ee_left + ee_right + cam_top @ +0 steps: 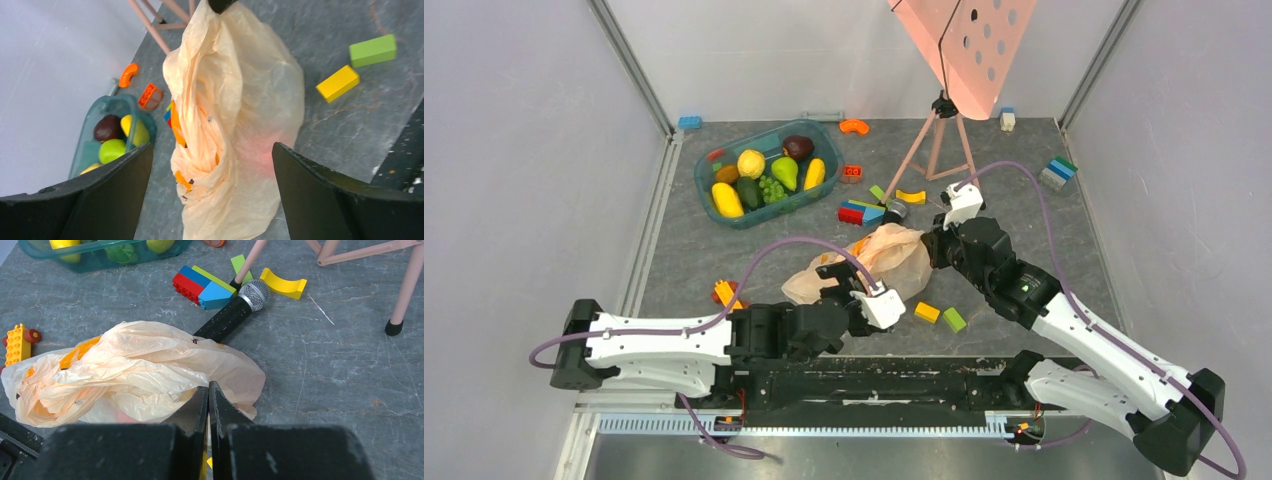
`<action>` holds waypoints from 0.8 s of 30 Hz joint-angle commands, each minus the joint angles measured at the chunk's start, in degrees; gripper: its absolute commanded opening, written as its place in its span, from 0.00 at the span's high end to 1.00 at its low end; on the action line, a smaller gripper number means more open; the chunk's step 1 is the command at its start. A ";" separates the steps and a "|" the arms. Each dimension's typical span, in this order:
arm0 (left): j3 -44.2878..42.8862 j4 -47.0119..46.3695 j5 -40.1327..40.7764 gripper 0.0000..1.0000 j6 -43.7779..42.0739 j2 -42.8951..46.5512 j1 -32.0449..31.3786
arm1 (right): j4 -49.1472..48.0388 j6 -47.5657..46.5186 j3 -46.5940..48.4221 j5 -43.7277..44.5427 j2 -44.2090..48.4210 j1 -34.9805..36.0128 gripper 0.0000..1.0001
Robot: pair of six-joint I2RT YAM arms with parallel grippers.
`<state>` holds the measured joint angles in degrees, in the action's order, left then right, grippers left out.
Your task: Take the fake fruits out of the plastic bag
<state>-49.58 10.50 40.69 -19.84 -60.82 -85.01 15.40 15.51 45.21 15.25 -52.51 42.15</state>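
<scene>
Fruits (784, 172) first: where are they?
— In the tub (700, 180), ten o'clock from the bag (886, 258). Yellow ones, green ones and a maroon one.
— Left gripper (211, 150)?
— Its fingers (110, 195) are spread wide with the bag between them. I cannot tell whether they touch it.
— And the bag itself?
— Crumpled at centre. A red blur shows through its skin.
— Right gripper (208, 390)?
— At the bag's three o'clock edge, fingers pressed together on a fold of it. A yellow block (927, 312) and a green block (954, 320) lie at the bag's four o'clock.
</scene>
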 commanded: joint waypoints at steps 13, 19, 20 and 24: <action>3.96 2.31 4.01 0.07 0.18 -2.51 -0.50 | -0.51 -1.22 3.91 -3.09 -1.73 -1.14 1.00; 4.86 0.88 7.50 0.00 0.30 -5.79 -0.45 | -0.57 -1.04 3.85 -3.58 -1.93 -1.37 1.00; 4.68 0.40 8.77 0.00 1.05 -6.48 -0.49 | -0.66 -1.01 3.75 -3.58 -1.98 -1.37 1.00; 2.89 -1.46 20.19 0.00 5.59 -11.24 -0.49 | -0.89 -1.05 3.09 -3.76 -1.78 -1.46 1.00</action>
<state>-44.93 12.62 50.37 -19.59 -69.06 -85.25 16.03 14.94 46.50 12.27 -54.39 40.97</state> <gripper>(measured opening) 0.993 0.005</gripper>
